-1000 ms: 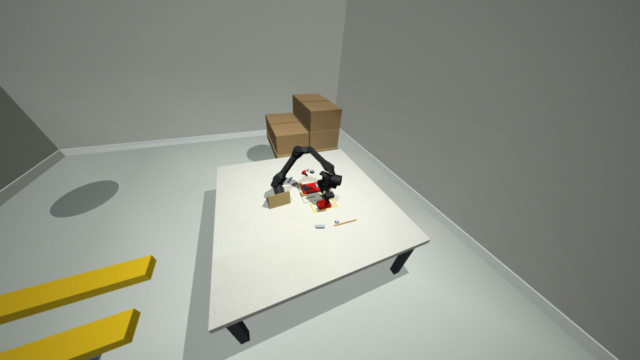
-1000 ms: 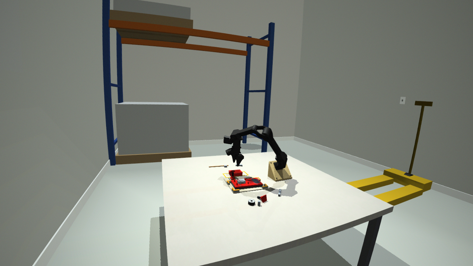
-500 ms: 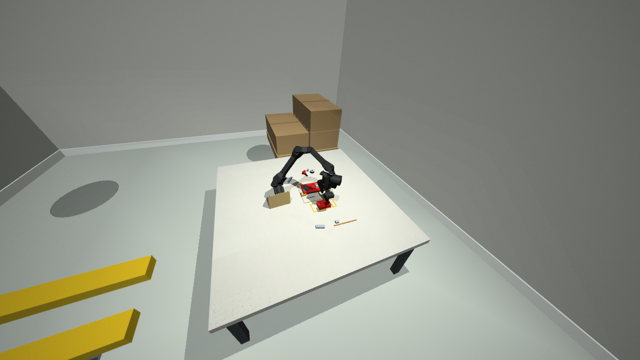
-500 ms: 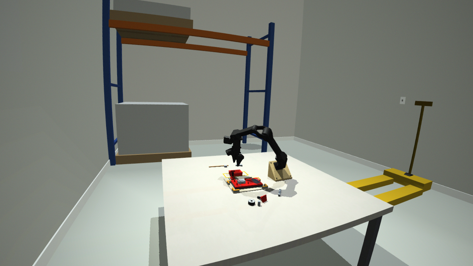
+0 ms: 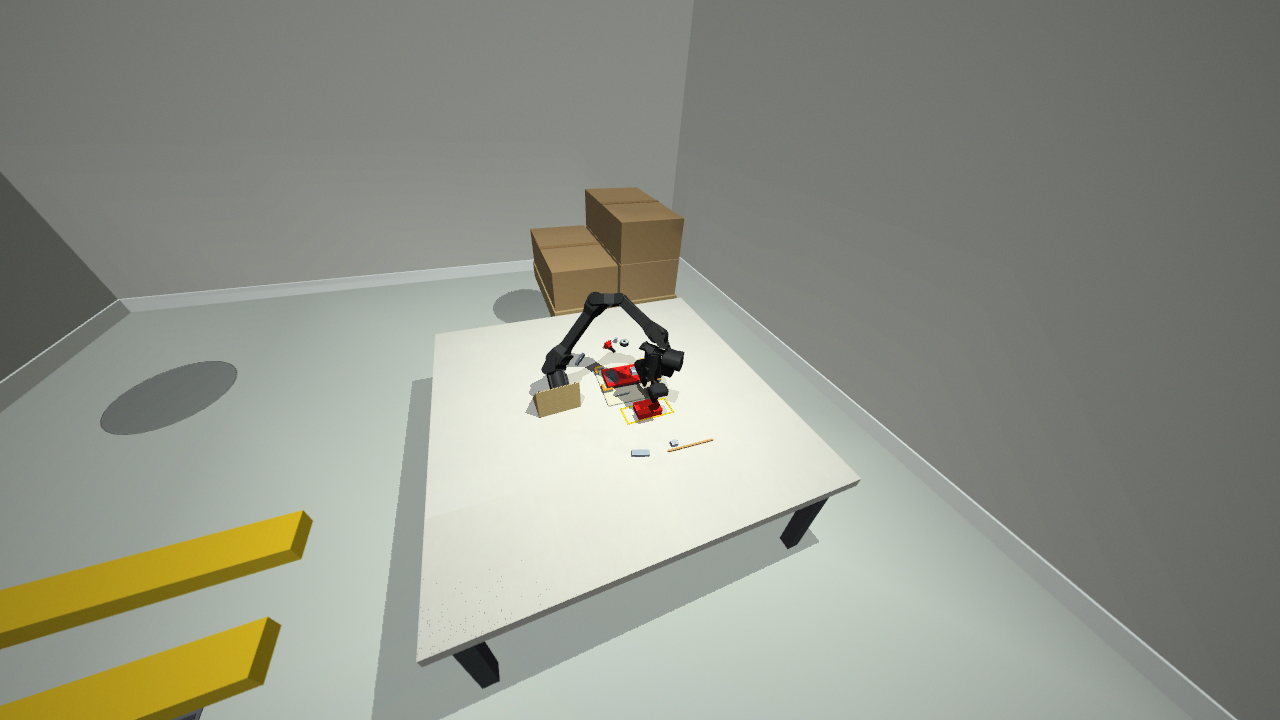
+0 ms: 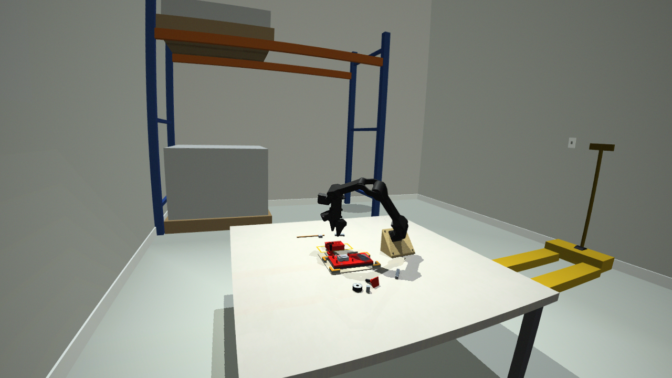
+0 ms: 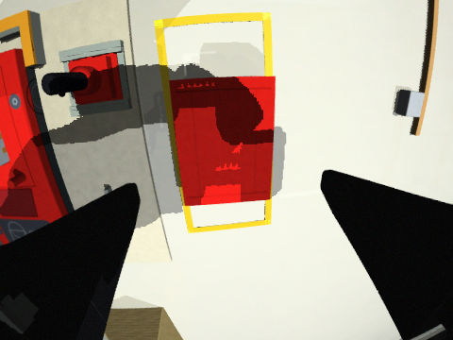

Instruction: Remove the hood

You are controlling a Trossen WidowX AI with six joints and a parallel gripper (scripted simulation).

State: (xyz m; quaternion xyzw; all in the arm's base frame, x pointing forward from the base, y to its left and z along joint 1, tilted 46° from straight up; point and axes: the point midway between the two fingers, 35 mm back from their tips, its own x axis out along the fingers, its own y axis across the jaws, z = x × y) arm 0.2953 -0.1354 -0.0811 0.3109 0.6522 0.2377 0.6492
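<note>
The red hood (image 5: 646,411) (image 6: 335,244) (image 7: 198,156) lies on the table over the yellow-outlined marked area (image 6: 350,247) (image 7: 268,47). In the wrist view it covers parts of both long sides of the outline, and both short ends show. Whether its footprint is wholly inside is hard to tell. The red toy car (image 5: 617,376) (image 6: 352,261) (image 7: 34,153) stands beside it, with no hood on it. My gripper (image 6: 336,232) (image 7: 233,185) is open and empty, above the hood and not touching it.
A pale board (image 7: 151,250) under the car holds a grey-framed red part (image 7: 110,85) with a black knob. A thin rod (image 5: 690,445) and small blocks lie past the area. A wheel (image 6: 357,287) and a red part (image 6: 374,281) lie beyond the car. The arm's wooden base (image 5: 557,400) (image 6: 392,247) is nearby.
</note>
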